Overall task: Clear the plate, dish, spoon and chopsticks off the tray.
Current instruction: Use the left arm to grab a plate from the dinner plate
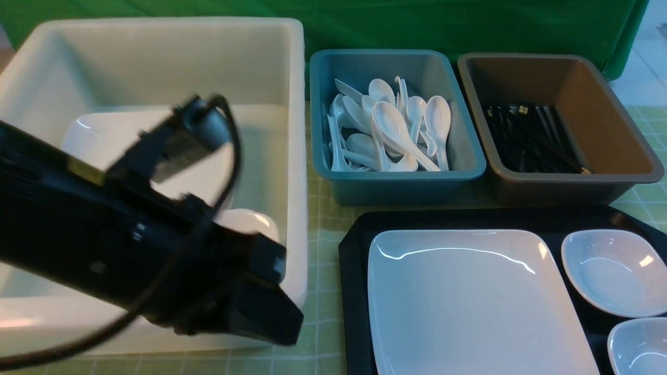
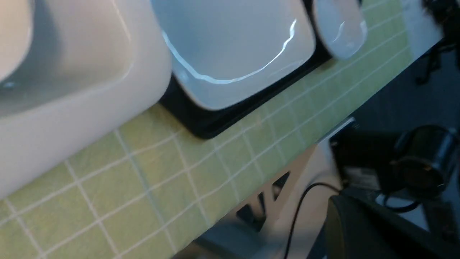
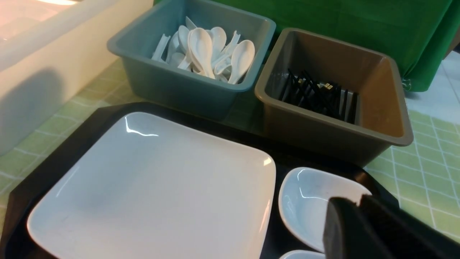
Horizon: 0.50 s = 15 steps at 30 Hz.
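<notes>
green curtain (image 1: 469,26) behind; worktop under a pale green checked cloth (image 1: 323,219). large flat glossy white square plate (image 1: 469,297) lies on the big black rectangular plastic tray (image 1: 354,271), filling its left part; two small deep white dishes (image 1: 609,271) (image 1: 641,346) sit just beside it on the tray's right. beyond the tray: blue-grey plastic tub (image 1: 396,185) heaped with glossy white soup spoons (image 1: 396,125); brown plastic tub (image 1: 552,187) holding thin black chopsticks (image 1: 531,135). at left, big cream plastic bin (image 1: 294,156). left gripper (image 1: 281,317), jaws closed, over the bin's near right corner; right gripper (image 3: 354,212) above one dish, jaw gap cannot be told.
</notes>
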Each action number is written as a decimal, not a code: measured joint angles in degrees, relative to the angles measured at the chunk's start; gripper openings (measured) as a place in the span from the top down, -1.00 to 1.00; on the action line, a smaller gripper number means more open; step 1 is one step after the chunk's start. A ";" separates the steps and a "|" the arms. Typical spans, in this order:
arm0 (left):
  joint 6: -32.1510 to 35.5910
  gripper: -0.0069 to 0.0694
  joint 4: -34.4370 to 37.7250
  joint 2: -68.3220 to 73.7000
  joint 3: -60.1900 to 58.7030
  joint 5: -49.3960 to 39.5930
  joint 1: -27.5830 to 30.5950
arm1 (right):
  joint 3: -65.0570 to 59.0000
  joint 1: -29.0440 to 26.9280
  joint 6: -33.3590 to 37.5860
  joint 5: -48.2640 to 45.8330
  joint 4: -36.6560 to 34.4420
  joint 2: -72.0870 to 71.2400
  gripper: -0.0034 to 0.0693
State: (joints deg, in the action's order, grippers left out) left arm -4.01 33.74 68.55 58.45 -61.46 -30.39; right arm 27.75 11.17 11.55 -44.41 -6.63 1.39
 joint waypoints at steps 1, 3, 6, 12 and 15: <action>-0.93 0.84 -1.73 1.23 0.47 0.52 -1.60 | 0.00 0.00 0.00 0.00 0.00 0.00 0.77; -3.21 0.80 -4.93 6.42 2.73 0.86 -6.48 | 0.00 0.00 0.00 0.00 0.00 0.00 0.77; -3.96 0.71 -6.55 12.11 7.67 0.48 -9.05 | 0.00 0.00 0.00 0.00 0.00 0.00 0.77; -3.96 0.45 -10.19 23.47 20.18 -0.65 -9.55 | 0.00 0.00 -0.05 0.00 0.00 0.00 0.77; -3.91 0.28 -12.28 28.73 27.11 -2.54 -9.55 | 0.00 0.00 -0.05 0.00 0.00 0.00 0.77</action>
State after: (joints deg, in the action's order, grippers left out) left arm -7.92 21.46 97.28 85.56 -63.99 -39.94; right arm 27.75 11.17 11.50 -44.41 -6.63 1.39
